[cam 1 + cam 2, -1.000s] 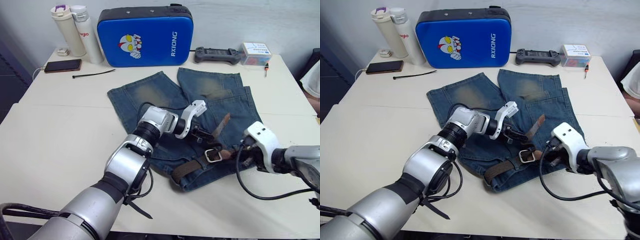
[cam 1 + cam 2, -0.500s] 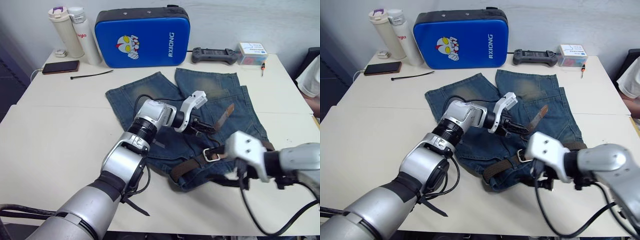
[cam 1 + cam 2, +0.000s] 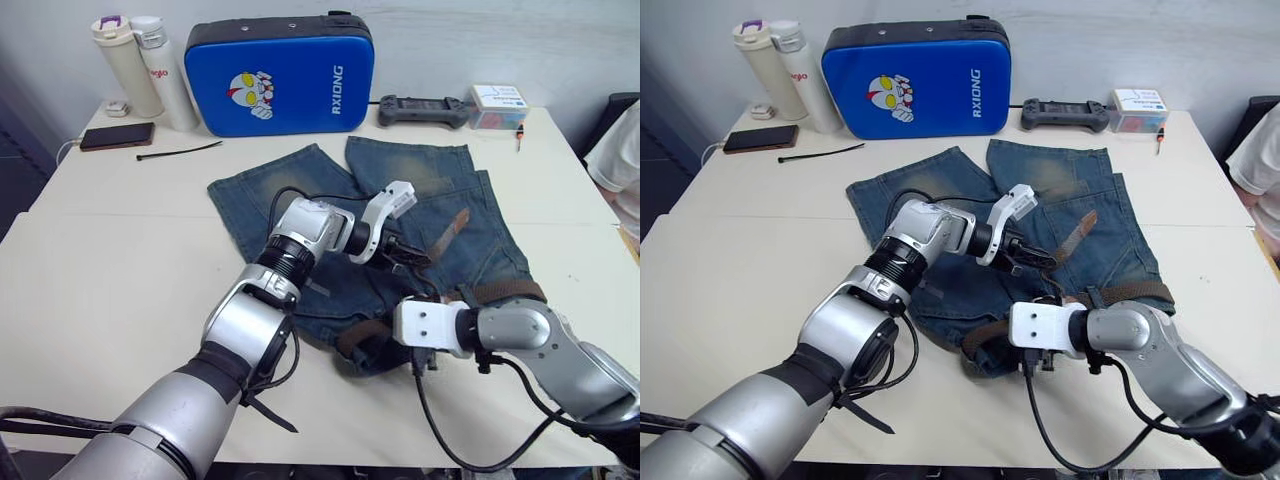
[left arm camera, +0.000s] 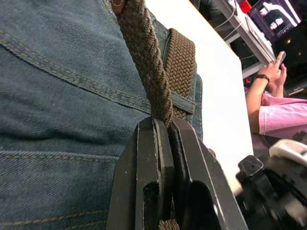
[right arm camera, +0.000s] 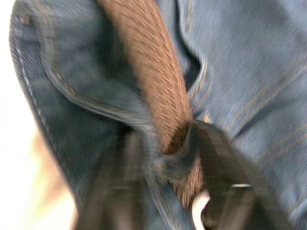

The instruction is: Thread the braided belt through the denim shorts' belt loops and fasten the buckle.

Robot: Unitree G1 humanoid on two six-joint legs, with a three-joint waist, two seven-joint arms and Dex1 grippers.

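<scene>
Left claw (image 4: pixel 163 143), frame centre, is clamped on the braided belt (image 4: pixel 144 57), holding it slack above the denim shorts (image 3: pixel 300 190). Right claw (image 3: pixel 1035 362), lower centre, works at the waistband; it is partly open, but whether it is closing cannot be told.

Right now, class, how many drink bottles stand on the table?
2. Both stand side by side at the table's far left corner, left of the blue case: a cream bottle with a purple-trimmed lid and a white bottle beside it.

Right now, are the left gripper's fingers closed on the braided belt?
Yes, the left gripper has its two black fingers pressed together on the braided belt, over the denim shorts.
</scene>
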